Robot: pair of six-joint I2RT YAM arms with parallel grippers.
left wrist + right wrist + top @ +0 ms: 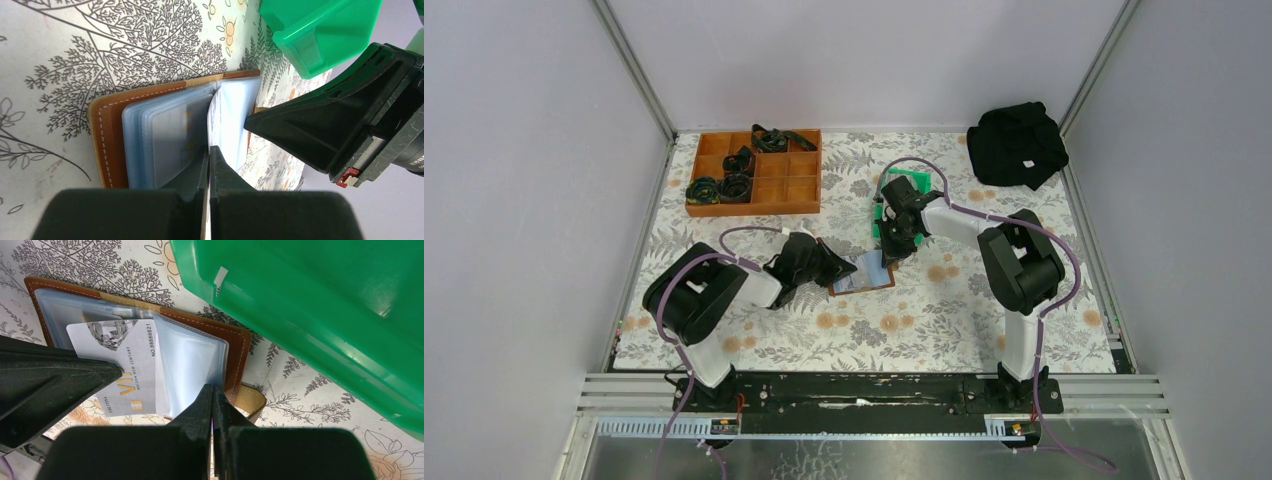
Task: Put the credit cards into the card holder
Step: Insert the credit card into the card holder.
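— While my left gripper is closed, its tip against the half-seated grey card, how do I finish?
— My right gripper is closed at the sleeve edge, I think steadying it. The card holder lies open, just near of the green bin. I'd push flat and slowly.

Card holder lies centre w/ card partly in its sleeve; bin just behind (tray back-left, bag back-right).
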